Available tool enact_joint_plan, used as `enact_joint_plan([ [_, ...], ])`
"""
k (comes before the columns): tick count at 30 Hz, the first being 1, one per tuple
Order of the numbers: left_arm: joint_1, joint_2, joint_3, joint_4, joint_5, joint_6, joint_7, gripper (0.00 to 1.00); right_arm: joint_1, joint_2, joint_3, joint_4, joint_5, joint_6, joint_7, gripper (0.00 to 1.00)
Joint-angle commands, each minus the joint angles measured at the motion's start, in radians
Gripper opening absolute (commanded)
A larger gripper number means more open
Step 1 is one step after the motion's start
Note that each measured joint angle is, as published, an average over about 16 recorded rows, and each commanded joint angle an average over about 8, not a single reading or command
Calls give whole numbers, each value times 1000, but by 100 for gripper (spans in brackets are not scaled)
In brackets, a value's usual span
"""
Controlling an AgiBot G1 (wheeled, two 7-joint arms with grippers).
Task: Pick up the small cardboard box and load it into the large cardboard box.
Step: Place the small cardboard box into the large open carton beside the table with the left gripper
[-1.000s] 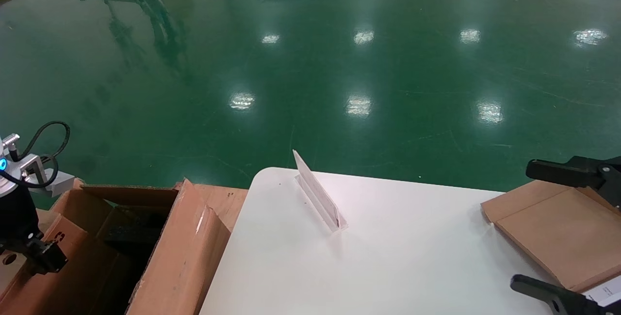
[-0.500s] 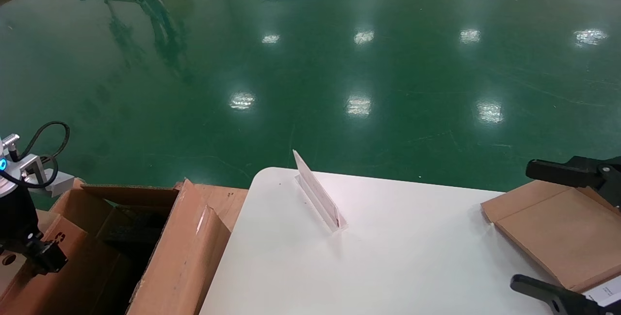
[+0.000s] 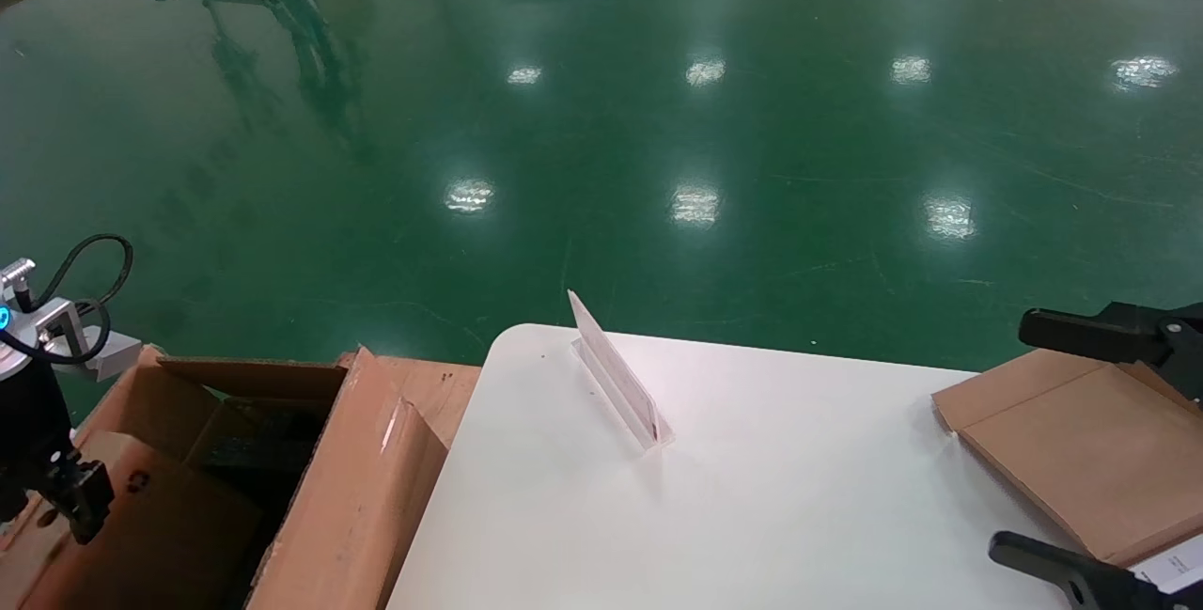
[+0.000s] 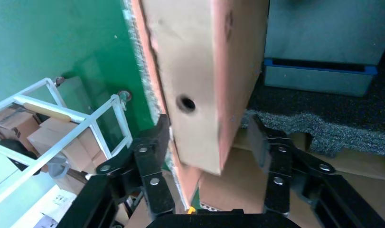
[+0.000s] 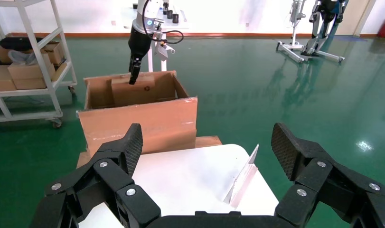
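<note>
1. While the left gripper [image 4: 207, 142] hangs over the carton [image 3: 348, 478], its fingers [image 4: 150, 164] flank the small box [image 4: 200, 90] on both sides; whether they press it or have just let go I cannot tell, since a slight gap seems to show at one finger.
2. The small box stands on edge between those fingers, partly down inside the carton, with black foam [image 4: 295, 126] just beyond the far finger.
3. Risk, as I judge it: if the fingers part while the box is tilted, it could tip against the carton wall or hang on the foam instead of settling flat (a raised flap beside the fingers could also snag the gripper).
4. The right gripper [image 5: 207, 147] is parked with its fingers spread wide and empty over the tabletop [image 3: 752, 516], beside a flat cardboard piece [image 3: 1081, 450].
5. Readable marks: a recycling symbol [image 3: 138, 477] on the small box, a punched hole [image 4: 186, 102], no brand text. The flat piece's white label [image 3: 1175, 565] is illegible.
</note>
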Motion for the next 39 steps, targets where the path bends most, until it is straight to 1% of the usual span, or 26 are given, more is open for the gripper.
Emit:
enact_joint_plan([
  [1,0,0,0,0,0,0,0,100,0,0,0,0,0,0,0,100],
  [13,-2,1,-5,0,0,-2,3,100,0,0,0,0,0,0,0,100],
  [22,-32,5,-49,-1,1,-14,51,100,0,0,0,0,0,0,0,100],
  [30,-92,-25,-153,-3,6,-36,168,100,0,0,0,0,0,0,0,100],
  [35,-154,-77,-229,-24,0,-32,271,100,0,0,0,0,0,0,0,100],
  [39,-216,-140,-281,-56,-25,-17,371,100,0,0,0,0,0,0,0,100],
])
